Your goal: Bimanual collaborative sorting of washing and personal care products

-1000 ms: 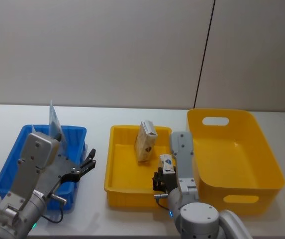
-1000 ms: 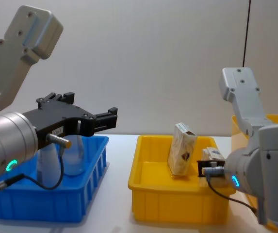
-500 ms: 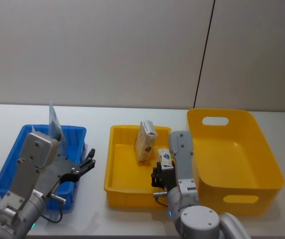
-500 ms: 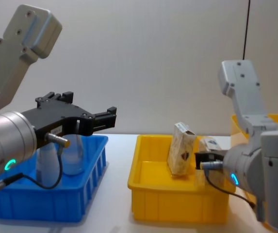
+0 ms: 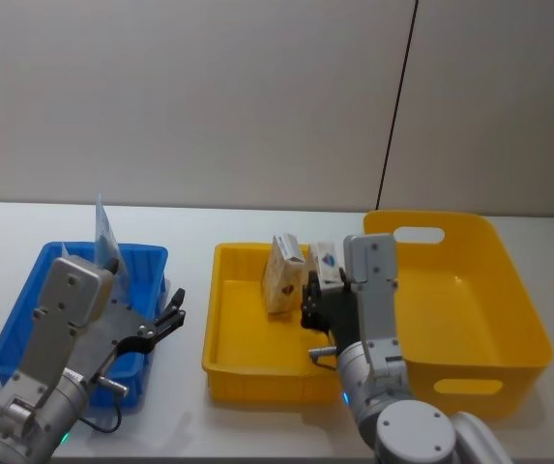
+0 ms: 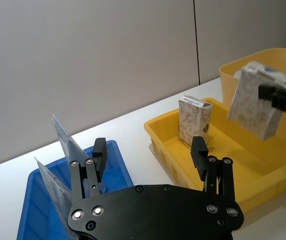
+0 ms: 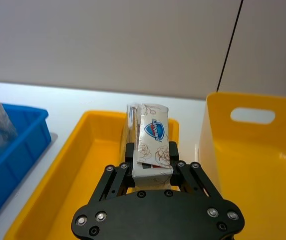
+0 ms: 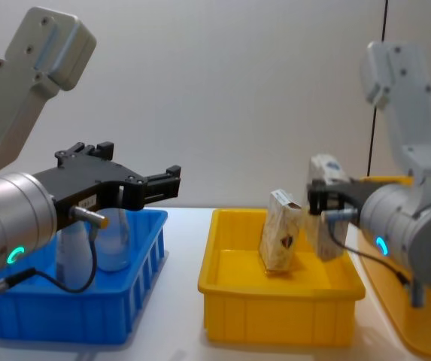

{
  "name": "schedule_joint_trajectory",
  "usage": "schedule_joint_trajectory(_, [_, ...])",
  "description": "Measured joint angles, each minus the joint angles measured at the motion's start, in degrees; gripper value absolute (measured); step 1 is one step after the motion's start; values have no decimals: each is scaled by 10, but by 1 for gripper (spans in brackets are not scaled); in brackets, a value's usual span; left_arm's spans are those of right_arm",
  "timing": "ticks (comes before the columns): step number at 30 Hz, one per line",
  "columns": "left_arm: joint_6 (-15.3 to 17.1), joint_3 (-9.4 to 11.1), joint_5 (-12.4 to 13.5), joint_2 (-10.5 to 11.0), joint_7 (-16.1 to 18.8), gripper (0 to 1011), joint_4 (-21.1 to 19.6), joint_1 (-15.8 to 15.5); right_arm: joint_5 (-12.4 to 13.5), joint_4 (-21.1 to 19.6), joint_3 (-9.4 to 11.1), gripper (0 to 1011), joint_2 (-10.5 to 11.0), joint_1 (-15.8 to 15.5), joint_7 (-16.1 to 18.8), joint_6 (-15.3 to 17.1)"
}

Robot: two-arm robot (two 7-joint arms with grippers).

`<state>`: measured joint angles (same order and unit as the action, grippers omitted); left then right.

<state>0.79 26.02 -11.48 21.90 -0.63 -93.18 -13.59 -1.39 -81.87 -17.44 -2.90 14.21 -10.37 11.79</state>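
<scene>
My right gripper (image 5: 321, 290) is shut on a whitish printed carton (image 5: 326, 262), held above the right end of the shallow yellow tray (image 5: 247, 372). In the right wrist view the carton (image 7: 152, 141) sits upright between the jaws, logo facing the camera. A second carton (image 5: 284, 274) stands upright in the tray, just left of the held one (image 8: 322, 207). Pale plastic bags (image 5: 103, 232) lean in the blue bin (image 5: 20, 329). My left gripper (image 5: 172, 314) hovers open beside that bin's right side, with nothing between its fingers (image 6: 99, 154).
A deep yellow bin (image 5: 470, 300) with handle cut-outs stands right of the tray, close to the held carton. The white table (image 5: 189, 406) shows bare between the blue bin and the tray. A grey wall runs behind.
My right gripper has lifted the carton out of the tray's near right corner, straight up. The left arm has stayed still.
</scene>
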Motion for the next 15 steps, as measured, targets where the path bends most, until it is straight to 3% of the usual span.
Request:
schedule_joint_trajectory(9, [0,0,0,0,0,1002,0,0,-4,-44,9,328,23,-9,20,-45])
schedule_joint_trajectory(15, [0,0,0,0,0,1002,0,0,-8,-66,16,328,33,-14,25,-55])
